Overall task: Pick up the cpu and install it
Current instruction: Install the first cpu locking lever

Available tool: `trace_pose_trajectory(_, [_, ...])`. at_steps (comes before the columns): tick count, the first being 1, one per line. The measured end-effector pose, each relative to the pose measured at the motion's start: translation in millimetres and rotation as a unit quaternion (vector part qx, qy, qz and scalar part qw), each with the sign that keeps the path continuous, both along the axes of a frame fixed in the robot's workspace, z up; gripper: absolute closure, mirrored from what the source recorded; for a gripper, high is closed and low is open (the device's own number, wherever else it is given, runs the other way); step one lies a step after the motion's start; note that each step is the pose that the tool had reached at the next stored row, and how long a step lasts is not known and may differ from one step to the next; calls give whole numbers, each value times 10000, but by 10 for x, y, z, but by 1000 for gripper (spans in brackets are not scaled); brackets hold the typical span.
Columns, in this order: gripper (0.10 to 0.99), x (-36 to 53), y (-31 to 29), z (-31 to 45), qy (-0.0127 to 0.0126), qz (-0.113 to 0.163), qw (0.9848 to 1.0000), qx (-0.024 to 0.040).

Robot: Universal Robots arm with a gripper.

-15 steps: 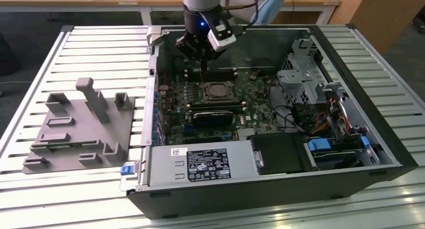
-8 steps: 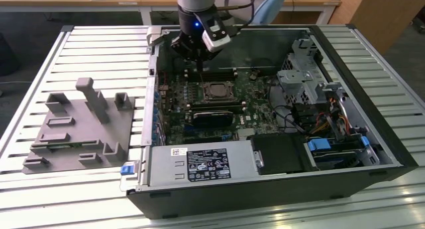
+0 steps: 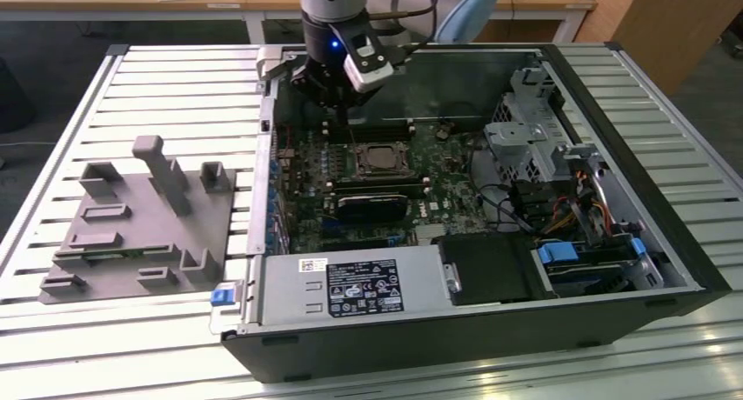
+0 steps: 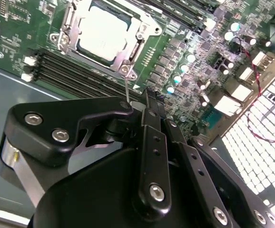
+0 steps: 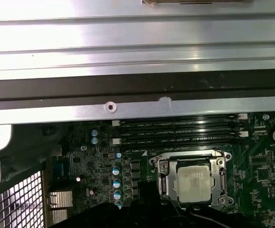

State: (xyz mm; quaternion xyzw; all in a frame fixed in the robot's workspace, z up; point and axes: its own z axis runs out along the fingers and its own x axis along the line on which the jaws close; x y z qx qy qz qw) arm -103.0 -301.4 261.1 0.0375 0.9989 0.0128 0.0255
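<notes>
The cpu (image 3: 378, 159) lies in the dark socket on the green motherboard inside the open computer case, its silvery top facing up. Both wrist views look down on the cpu (image 4: 102, 31) (image 5: 194, 183) framed by the socket's metal plate. My gripper (image 3: 339, 115) hangs just behind the socket, toward the case's rear wall, apart from the chip. Its black fingers (image 4: 149, 107) stand together, shut, with nothing visibly between them. A thin metal socket lever (image 4: 127, 88) rises from the socket's corner and ends right beside the fingertips.
A grey plastic tray (image 3: 128, 243) with upright posts stands on the slatted table at the exterior view's left. Around the socket are memory slots (image 5: 175, 133), a black card (image 3: 371, 204), drive cages (image 3: 523, 139), cables and the power supply (image 3: 348, 287). The case walls hem in the board.
</notes>
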Motion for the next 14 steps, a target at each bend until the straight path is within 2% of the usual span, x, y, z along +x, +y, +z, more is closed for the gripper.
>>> trace_pose_trajectory(5, [980,-48,24,-11,1,7,10000,-1])
trace_pose_trajectory(14, [980,-48,163,-25,1,51,10000,0])
